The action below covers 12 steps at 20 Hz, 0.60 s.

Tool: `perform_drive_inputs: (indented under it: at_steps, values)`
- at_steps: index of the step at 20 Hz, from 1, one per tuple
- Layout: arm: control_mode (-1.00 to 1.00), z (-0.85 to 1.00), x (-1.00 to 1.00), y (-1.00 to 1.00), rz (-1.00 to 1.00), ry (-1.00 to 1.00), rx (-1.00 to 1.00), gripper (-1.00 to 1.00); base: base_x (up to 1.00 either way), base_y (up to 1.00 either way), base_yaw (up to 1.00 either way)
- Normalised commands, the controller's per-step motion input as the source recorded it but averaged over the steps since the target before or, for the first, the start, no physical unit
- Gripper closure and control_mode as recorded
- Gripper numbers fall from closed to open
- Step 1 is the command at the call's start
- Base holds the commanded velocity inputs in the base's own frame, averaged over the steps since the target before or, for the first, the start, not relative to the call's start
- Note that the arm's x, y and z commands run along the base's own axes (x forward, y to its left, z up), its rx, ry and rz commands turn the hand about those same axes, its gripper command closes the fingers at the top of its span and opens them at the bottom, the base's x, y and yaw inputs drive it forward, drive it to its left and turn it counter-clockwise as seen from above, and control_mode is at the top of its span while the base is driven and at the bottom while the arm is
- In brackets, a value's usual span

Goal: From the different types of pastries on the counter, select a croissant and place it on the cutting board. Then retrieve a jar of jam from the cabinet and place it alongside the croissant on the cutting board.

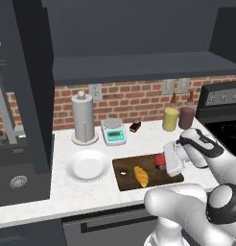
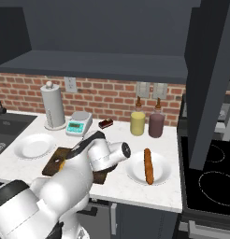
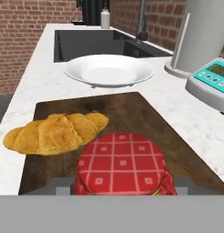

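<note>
jar of jam on cutting board, beside croissant

The arm is bent forward and downward at the elbow, the claw being lowered with its jaws spread wide

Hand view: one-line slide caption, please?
Jar of jam on the cutting board beside the croissant.

Wall: red brick backsplash with pale outlets
Bench: white, faintly marbled
Left: dark sink
Right: black stove
Above: dark grey cabinets
</note>
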Motion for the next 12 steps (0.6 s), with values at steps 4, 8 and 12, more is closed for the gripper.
perform_drive_inputs:
  at_steps: [4, 8, 12]
  values:
    - [-1.00, -0.33, 0.06, 0.00, 0.00, 0.00, 0.02, 1.00, 0.00, 0.00, 0.00]
    - [-1.00, -0.24, 0.11, 0.00, 0.00, 0.00, 0.00, 1.00, 0.00, 0.00, 0.00]
    - [-1.00, -0.33, 0.03, 0.01, 0.00, 0.00, 0.00, -1.00, 0.00, 0.00, 0.00]
